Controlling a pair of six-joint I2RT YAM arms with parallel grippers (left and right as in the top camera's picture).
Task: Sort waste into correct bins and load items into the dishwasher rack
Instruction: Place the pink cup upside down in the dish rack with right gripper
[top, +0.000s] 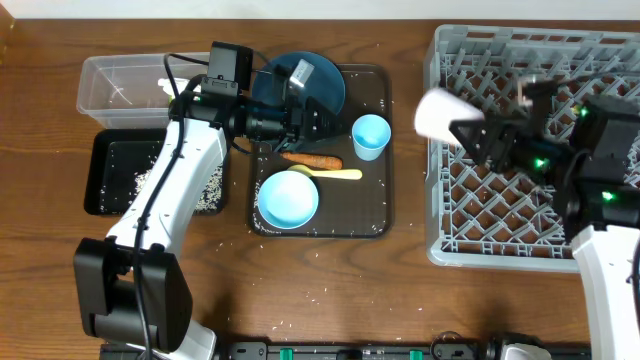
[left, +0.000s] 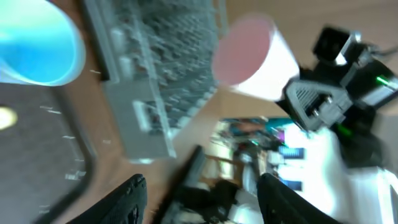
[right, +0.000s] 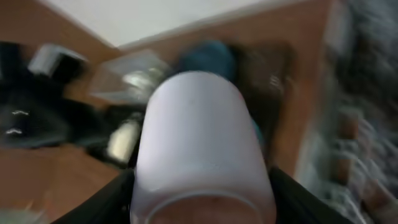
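Our right end effector (top: 478, 133) grips the pink cup (top: 437, 112) at the dishwasher rack (top: 600, 50)'s left rim; our left end effector (left: 202, 193) hangs open, empty.

Wood-grain table (top: 400, 290), brown with a soft sheen. The dishwasher rack (top: 440, 200) is matt grey plastic, the tub (top: 100, 85) clear glossy plastic. And the pink cup (top: 440, 112) looks smooth, matt.

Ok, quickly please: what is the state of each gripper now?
Left gripper: open, holding nothing.
Right gripper: closed on the pink cup.
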